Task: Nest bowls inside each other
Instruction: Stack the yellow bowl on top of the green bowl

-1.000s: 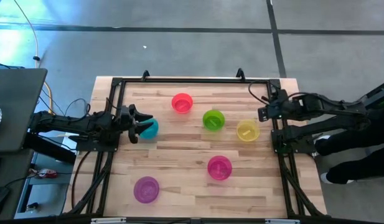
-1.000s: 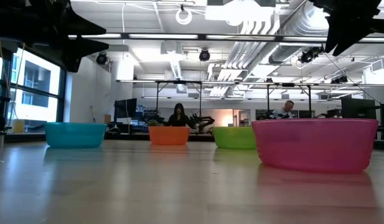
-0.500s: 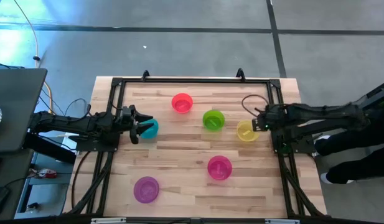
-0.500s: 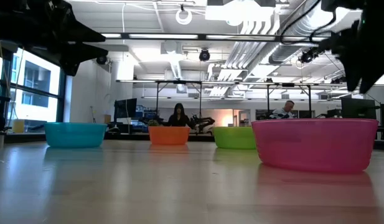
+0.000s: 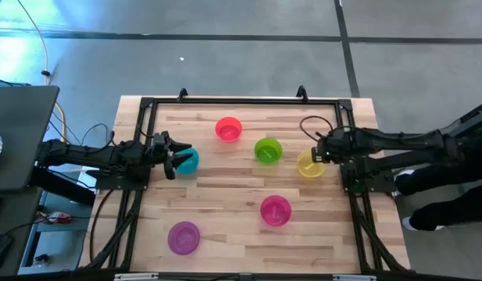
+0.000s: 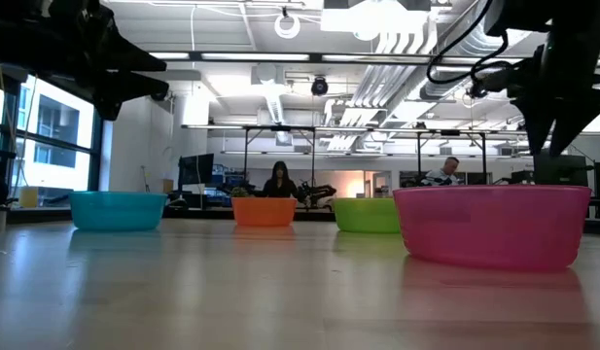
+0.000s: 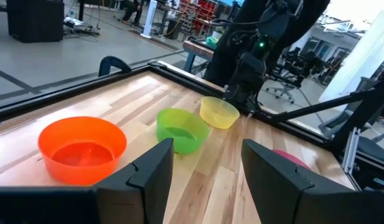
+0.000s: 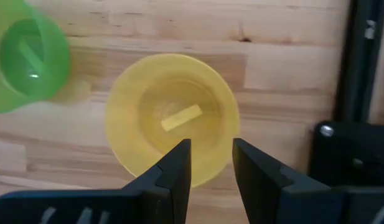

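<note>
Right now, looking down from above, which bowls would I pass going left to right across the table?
Purple bowl → teal bowl → red bowl → green bowl → pink bowl → yellow bowl.

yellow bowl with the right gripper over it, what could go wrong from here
1. The right gripper hangs open above the yellow bowl, fingers straddling its near rim. Slightly off, a finger could land on the rim and tip or push the light bowl instead of gripping the wall.
2. The green bowl sits close beside it, so a shoved yellow bowl may knock into it.
3. The left gripper is open at the teal bowl; both arms carrying inward could crowd each other.
</note>
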{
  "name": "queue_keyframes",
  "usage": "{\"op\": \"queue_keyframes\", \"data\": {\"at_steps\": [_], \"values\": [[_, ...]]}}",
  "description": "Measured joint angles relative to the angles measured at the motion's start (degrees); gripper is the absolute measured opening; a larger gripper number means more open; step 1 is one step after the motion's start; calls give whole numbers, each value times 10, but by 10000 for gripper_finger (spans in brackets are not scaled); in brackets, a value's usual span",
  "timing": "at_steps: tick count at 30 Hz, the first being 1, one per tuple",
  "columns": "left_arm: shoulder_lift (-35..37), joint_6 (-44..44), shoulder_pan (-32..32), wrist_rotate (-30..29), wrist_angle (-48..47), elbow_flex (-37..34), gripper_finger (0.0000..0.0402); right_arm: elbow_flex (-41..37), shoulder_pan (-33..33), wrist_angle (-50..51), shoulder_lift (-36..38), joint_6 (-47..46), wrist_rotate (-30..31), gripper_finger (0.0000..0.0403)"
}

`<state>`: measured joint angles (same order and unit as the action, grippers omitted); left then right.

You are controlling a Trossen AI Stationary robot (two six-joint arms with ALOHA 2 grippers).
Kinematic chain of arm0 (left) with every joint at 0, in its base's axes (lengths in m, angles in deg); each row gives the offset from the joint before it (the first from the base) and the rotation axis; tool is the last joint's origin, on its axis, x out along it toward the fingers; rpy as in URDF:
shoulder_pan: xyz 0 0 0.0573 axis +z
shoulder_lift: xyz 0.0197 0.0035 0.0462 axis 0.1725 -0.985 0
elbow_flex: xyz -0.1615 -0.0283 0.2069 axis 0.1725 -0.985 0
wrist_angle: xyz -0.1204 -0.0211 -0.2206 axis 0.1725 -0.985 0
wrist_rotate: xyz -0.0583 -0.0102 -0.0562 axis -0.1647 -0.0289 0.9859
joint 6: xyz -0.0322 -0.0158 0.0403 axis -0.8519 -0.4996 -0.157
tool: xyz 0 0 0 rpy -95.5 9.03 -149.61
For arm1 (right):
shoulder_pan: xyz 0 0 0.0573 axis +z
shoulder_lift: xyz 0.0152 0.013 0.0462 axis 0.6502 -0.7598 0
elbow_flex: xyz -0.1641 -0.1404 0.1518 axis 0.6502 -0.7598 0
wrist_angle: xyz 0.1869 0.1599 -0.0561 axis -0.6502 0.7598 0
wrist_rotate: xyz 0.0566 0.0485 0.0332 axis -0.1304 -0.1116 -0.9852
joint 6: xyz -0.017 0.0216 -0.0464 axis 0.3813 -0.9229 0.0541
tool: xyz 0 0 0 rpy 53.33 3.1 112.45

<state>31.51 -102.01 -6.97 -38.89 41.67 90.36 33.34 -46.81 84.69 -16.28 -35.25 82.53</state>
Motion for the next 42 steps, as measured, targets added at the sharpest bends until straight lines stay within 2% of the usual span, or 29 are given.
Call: {"op": "queue_keyframes", "data": {"at_steps": [6, 13, 17, 31, 42], "values": [[0, 0, 0, 0, 0, 0, 180, 0, -50, -24, -10, 75, -11, 108], [-2, 0, 0, -2, 0, 0, 180, 0, -115, -59, -45, 308, -104, 108], [-3, -7, 0, -1, 0, 0, 180, 0, -133, -60, -71, 381, -117, 108], [-3, -32, 0, 0, 0, 0, 180, 0, -197, -64, -146, 483, -83, 108], [-3, -30, 0, -1, 0, 0, 180, 0, -220, -105, -188, 513, -100, 108]]}}
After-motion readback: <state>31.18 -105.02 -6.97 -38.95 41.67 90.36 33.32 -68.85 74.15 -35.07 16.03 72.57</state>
